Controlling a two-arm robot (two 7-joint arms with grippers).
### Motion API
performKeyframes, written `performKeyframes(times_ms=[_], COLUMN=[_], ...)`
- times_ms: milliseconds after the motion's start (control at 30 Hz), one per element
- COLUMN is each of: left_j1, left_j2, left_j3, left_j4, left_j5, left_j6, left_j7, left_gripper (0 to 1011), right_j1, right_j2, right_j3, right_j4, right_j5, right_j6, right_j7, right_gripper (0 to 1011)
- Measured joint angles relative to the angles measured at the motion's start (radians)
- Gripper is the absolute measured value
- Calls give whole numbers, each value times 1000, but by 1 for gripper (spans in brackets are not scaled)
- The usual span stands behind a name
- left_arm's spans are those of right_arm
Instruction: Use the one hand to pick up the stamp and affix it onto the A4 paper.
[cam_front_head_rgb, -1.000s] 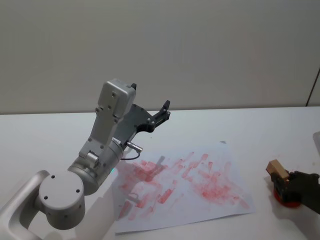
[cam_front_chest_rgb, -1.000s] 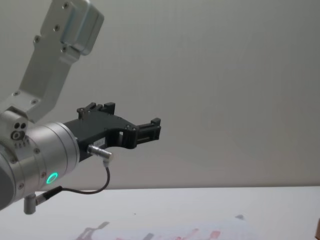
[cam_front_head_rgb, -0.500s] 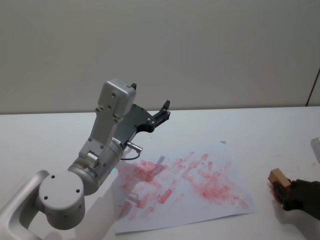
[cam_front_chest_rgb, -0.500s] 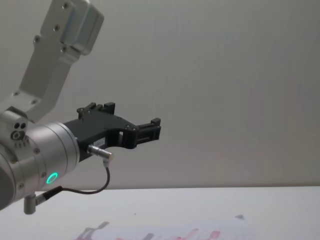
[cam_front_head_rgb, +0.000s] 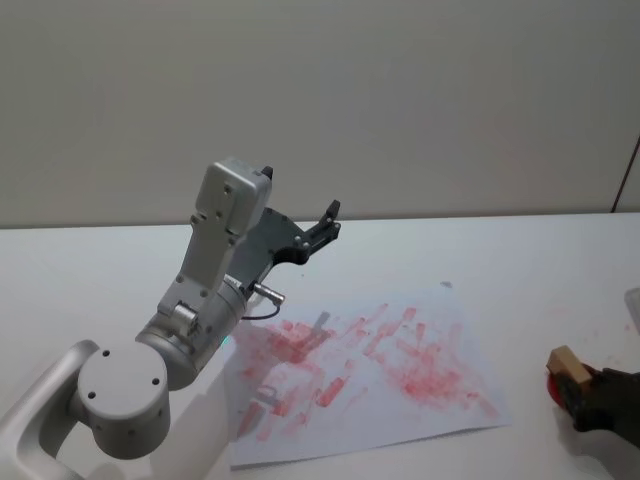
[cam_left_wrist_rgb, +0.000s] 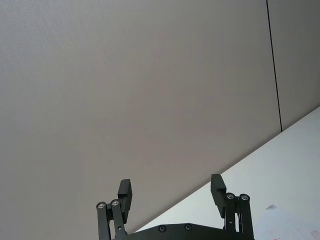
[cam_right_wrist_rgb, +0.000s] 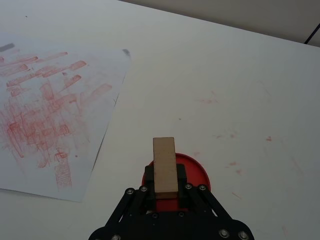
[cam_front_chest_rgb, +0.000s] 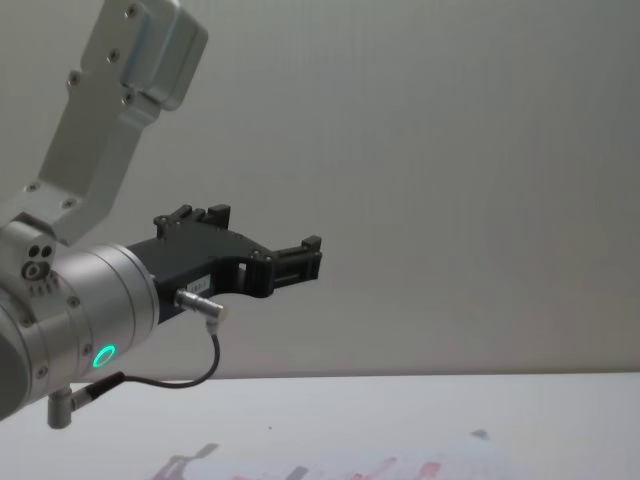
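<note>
The right tool (cam_right_wrist_rgb: 166, 192) grips the smooth, oblong tan wooden stamp (cam_right_wrist_rgb: 165, 165) above a round red ink pad (cam_right_wrist_rgb: 197, 172) on the white desk (cam_right_wrist_rgb: 225, 75), beside the red-smudged A4 paper (cam_right_wrist_rgb: 55, 110); the left tool (cam_left_wrist_rgb: 172, 192) hangs open, raised.

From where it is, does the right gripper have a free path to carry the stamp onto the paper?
Probably yes. The right gripper holds the stamp over the red ink pad; only bare table lies between it and the paper.

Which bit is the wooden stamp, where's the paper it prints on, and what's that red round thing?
stamp (cam_right_wrist_rgb: 164, 165): right wrist view, on its tan top face.
A4 paper (cam_front_head_rgb: 400, 400): head view, on its ink-smudged middle.
red round pad (cam_right_wrist_rgb: 199, 176): right wrist view, on its exposed red side.
</note>
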Motion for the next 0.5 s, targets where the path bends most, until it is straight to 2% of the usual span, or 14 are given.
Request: performKeyframes(times_ms=[133,300,333,400,433,467,500], left_j1=[0,0,0,0,0,0,0], left_j2=[0,0,0,0,0,0,0], left_j3=[0,0,0,0,0,0,0], left_j4=[0,0,0,0,0,0,0], left_j5=[0,0,0,0,0,0,0], left_j6=[0,0,0,0,0,0,0], left_j7=[0,0,0,0,0,0,0], left_gripper=[1001,1001,1001,1001,1001,1001,1001], right_j1=[-7,-12,-14,-15,-16,-16,-17], right_j2=[1,2,2,2,2,2,2], right_j3=[1,2,2,3,3,3,3], right_j4=[-6,-9,-10,-11,-12,-12,-12], right_j5=[-4,-7,-8,-8,-9,-9,-10], right_j6=[-1,-1,-1,-1,-2,-2,-2], right_j7=[-10,-17,-19,-20,-22,-22,-23], right_gripper=[220,349,412,448,507,507,555])
